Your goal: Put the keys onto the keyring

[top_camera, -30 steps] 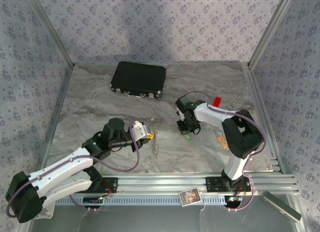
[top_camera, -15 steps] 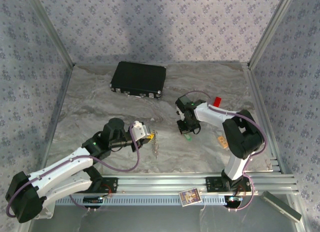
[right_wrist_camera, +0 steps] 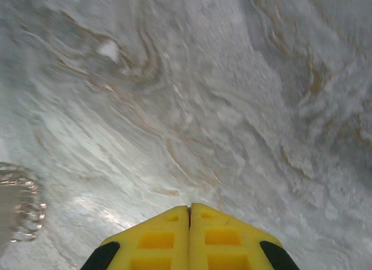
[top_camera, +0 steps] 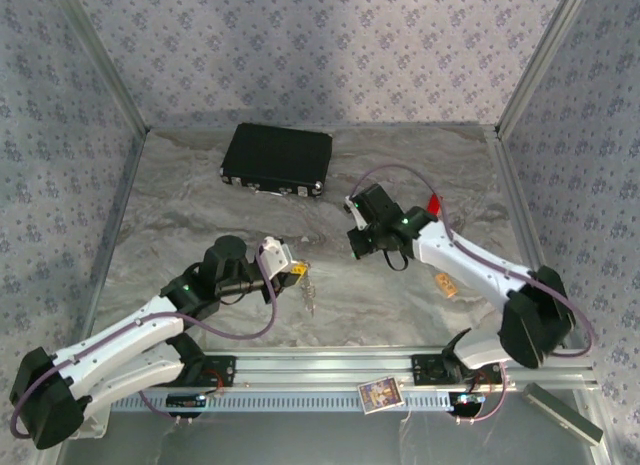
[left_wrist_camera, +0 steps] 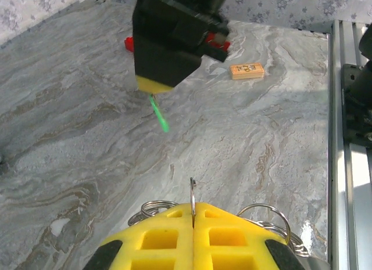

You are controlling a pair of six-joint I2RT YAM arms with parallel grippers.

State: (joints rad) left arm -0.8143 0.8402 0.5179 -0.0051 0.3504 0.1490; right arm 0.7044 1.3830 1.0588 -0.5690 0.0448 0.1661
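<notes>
My left gripper [top_camera: 298, 272] [left_wrist_camera: 193, 209] is shut on the keyring [left_wrist_camera: 192, 191], a thin silver ring standing on edge between the yellow fingers. More silver rings [left_wrist_camera: 268, 215] hang beside and under it, and they dangle over the table [top_camera: 311, 295]. My right gripper [top_camera: 357, 247] [right_wrist_camera: 189, 211] hangs above the marbled table to the right of the left one. It is shut on the green key [left_wrist_camera: 158, 116], which sticks down from its yellow tips [left_wrist_camera: 153, 87] in the left wrist view. The red-and-white key is out of view.
A black case [top_camera: 277, 158] lies at the back. A red block [top_camera: 434, 203] [left_wrist_camera: 218, 46] lies behind the right arm and a small tan box [top_camera: 445, 283] [left_wrist_camera: 246, 71] in front of it. A card [top_camera: 379, 394] rests on the front rail [top_camera: 330, 365].
The right gripper closed on the green key, lifted it off the table and moved up and left, its elbow swinging out to the right. The left gripper shifted slightly with the keyring.
</notes>
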